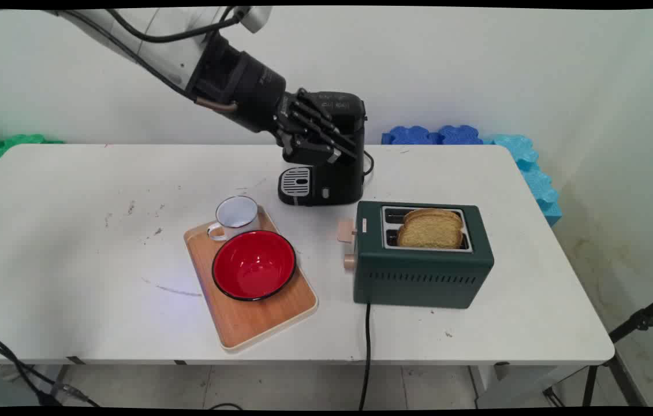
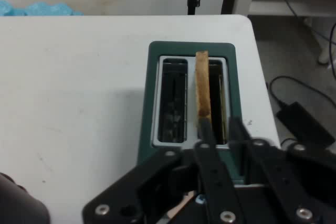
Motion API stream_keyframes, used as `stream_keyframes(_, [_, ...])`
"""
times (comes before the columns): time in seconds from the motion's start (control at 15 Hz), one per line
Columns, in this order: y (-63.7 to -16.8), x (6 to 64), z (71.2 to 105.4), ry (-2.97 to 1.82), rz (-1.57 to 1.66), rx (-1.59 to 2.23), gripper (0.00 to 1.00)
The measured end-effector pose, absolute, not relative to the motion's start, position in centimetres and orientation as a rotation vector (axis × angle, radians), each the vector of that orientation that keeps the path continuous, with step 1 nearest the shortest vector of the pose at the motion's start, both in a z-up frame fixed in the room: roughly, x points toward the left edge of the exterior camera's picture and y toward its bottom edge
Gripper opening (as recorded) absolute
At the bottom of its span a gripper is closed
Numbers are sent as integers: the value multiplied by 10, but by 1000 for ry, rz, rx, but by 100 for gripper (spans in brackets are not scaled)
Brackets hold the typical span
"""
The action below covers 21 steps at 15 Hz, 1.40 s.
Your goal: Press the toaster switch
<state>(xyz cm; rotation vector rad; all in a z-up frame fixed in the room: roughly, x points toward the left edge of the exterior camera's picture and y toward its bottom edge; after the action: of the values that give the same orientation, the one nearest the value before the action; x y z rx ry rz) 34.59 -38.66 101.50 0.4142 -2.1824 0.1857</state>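
From the left I log a wooden tray on the desk, carrying a white mug and red bowl. My hand hangs in front of the black coffee machine, fingers drawn narrow and empty. At right, toast stands upright in the green toaster, one slot.
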Motion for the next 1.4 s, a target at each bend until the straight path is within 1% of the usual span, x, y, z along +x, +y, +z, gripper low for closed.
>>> stream_keyframes(0.4, [-390,356,981,-2159,115,477,0])
stream_keyframes(0.8, [-393,362,945,-2178,106,435,0])
stream_keyframes(1.4, [-399,360,910,-2210,97,386,0])
